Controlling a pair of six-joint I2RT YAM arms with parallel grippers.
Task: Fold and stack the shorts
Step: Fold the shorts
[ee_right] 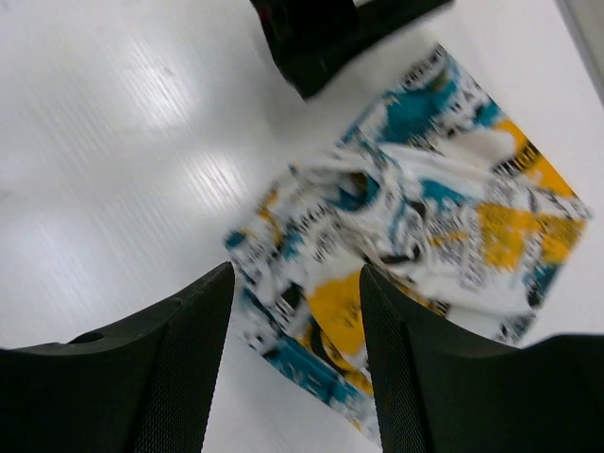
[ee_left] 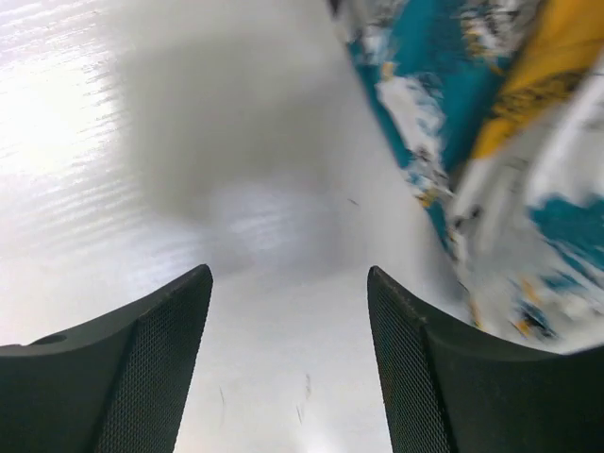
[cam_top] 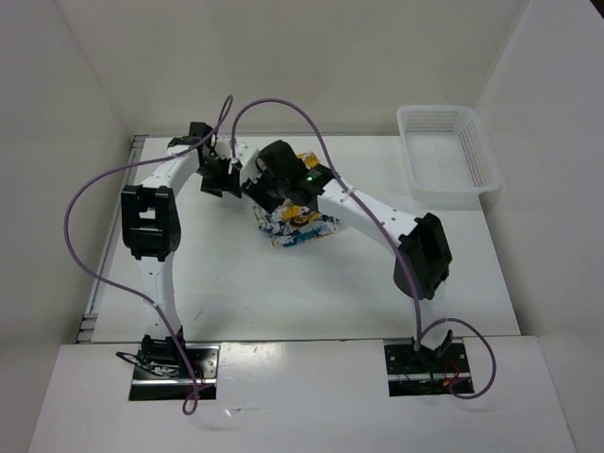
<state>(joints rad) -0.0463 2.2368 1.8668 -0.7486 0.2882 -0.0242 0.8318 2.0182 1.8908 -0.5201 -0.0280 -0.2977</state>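
Observation:
The printed shorts [cam_top: 304, 226] lie crumpled and unfolded on the white table [cam_top: 236, 283], partly hidden under the right arm. In the right wrist view the shorts [ee_right: 415, 226] lie rumpled below my right gripper [ee_right: 296, 283], which is open, empty and held above them. My left gripper [ee_left: 288, 283] is open and empty over bare table, with the shorts' edge [ee_left: 491, 142] just to its right. In the top view my left gripper [cam_top: 223, 176] is left of the shorts and my right gripper [cam_top: 267, 184] is over their far-left part.
A white mesh basket [cam_top: 446, 151] stands at the table's back right. White walls close in the back and sides. Purple cables loop over both arms. The left gripper's black body [ee_right: 326, 33] shows at the top of the right wrist view.

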